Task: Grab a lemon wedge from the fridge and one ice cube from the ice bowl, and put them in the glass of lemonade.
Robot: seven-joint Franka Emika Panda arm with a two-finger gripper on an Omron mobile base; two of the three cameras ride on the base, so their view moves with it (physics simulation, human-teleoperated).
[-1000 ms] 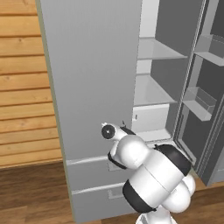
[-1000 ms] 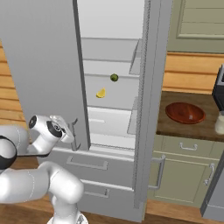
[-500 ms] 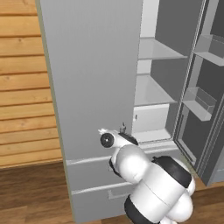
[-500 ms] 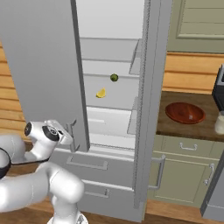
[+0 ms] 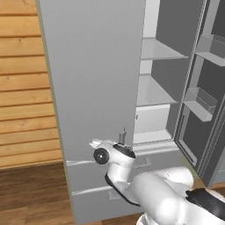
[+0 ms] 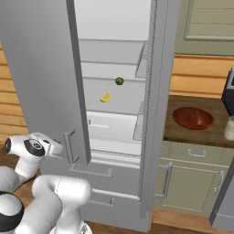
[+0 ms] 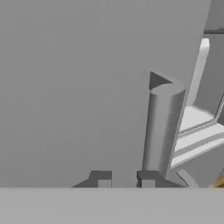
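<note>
I am opening the tall light-grey fridge [image 6: 45, 82]; my hand [image 6: 61, 147], lower left, has its fingers narrowed beside the door's bar handle [image 6: 69, 145], grip uncertain. The tiny yellow lemon wedge [image 6: 105, 97] lies mid-frame on a shelf; reaching in comes next.

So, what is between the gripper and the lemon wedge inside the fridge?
In the right base view, the open fridge door stands between the gripper and the lemon wedge.

The fridge [image 6: 160, 91] stands open, its left door [image 6: 41, 73] swung out. On a shelf inside lies the lemon wedge [image 6: 105, 97], a small green fruit [image 6: 119, 81] at its 1 o'clock. The hand [image 6: 68, 147] sits at the door's handle. At 3 o'clock a wooden bowl [image 6: 194, 118] rests on the desk [image 6: 183, 135].
</note>
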